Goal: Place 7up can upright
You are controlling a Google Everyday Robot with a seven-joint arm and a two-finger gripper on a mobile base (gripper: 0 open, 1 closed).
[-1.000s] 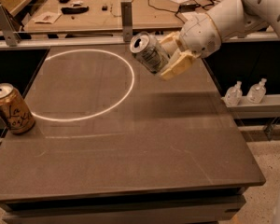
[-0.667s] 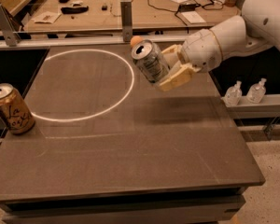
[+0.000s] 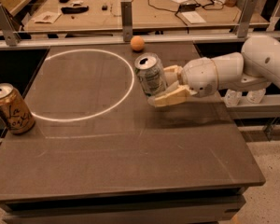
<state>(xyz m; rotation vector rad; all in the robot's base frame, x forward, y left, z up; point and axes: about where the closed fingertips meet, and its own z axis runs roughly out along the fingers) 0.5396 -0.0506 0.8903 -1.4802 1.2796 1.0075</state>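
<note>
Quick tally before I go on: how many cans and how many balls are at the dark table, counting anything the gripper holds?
Cans: 2. The 7up can is held in the gripper right of the white circle; the gold can stands at the table's left edge.
Balls: 1. An orange ball sits at the far edge.
Total: 3

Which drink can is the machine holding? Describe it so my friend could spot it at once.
On the dark table, look just right of the white circle, where the gripper is shut on the 7up can. It is silver-white with green marks, held off the surface, unlike the gold can with black script standing at the left edge.
</note>
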